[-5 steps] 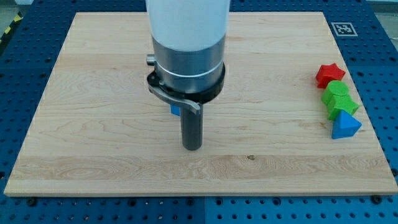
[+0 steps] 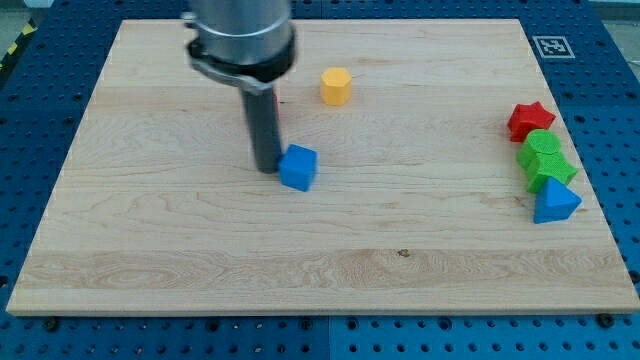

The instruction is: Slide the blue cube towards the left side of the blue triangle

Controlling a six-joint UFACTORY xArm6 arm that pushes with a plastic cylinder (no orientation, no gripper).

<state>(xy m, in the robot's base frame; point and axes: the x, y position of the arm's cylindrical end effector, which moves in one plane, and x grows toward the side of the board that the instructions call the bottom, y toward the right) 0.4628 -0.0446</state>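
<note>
In the camera view, our job is to shove the blue cube across the board until it sits just on the near-left flank of the blue triangle. To do that well, we judge that the push should run toward roughly 3 o'clock, dipping a little toward 4, since the triangle lies well apart from the cube and slightly lower in the view. We want the contact centred on the cube's 9 o'clock face, so it slides straight instead of spinning away, and we should ease off before it knocks the triangle or the green blocks stacked at the triangle's 12 o'clock, with the red star above them.

We carry no gripper, so there is nothing to open or close: only the straight dark rod, holding nothing. My tip stands at the cube's 9 o'clock, just beside it and seemingly touching its left face, which looks like a fair starting spot for the push. The cube itself sits near the middle of the board, slightly to the view's left. A yellow block rests at about 1 o'clock from the cube, clear of the intended path. A sliver of red shows behind the rod; we cannot tell what it is.
</note>
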